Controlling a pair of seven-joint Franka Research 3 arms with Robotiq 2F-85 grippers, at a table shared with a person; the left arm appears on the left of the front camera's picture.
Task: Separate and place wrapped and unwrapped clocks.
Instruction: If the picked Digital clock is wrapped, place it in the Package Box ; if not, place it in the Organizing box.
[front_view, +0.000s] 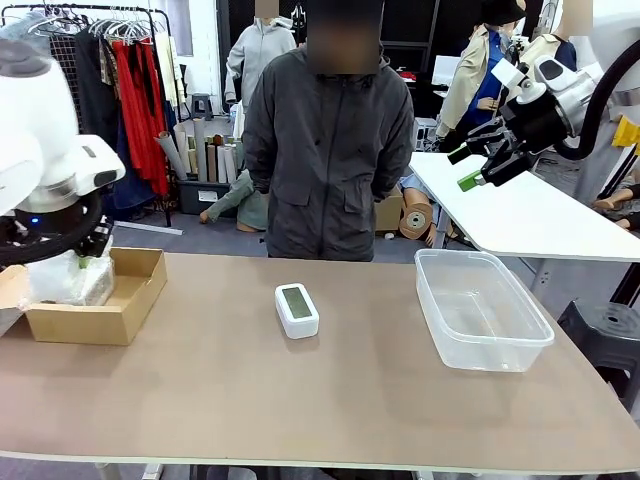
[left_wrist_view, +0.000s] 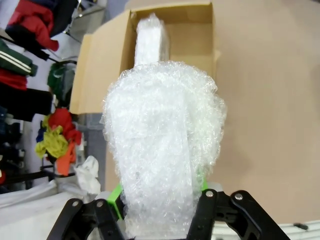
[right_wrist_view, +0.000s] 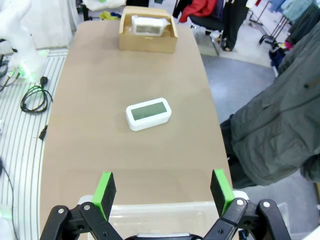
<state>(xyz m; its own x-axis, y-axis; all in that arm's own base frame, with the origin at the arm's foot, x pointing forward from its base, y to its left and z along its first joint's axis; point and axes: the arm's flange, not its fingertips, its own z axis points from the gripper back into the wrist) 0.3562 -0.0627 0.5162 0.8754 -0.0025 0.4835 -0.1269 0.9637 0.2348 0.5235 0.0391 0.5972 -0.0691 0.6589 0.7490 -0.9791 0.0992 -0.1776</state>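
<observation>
Wrapped clock (left_wrist_view: 162, 150) clamped in left pincer (left_wrist_view: 159, 196) above cardboard box (left_wrist_view: 97, 70); right pincer (right_wrist_view: 163, 186) wide near tub (front_view: 485, 310)

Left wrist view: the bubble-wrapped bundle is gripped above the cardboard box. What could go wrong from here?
1. The left end effector grips the held bundle near one end, through soft wrap, so it may slip or tilt as the arm moves.
2. Another wrapped bundle already lies in the cardboard box. A release could land on it and perhaps roll over the low wall.
</observation>
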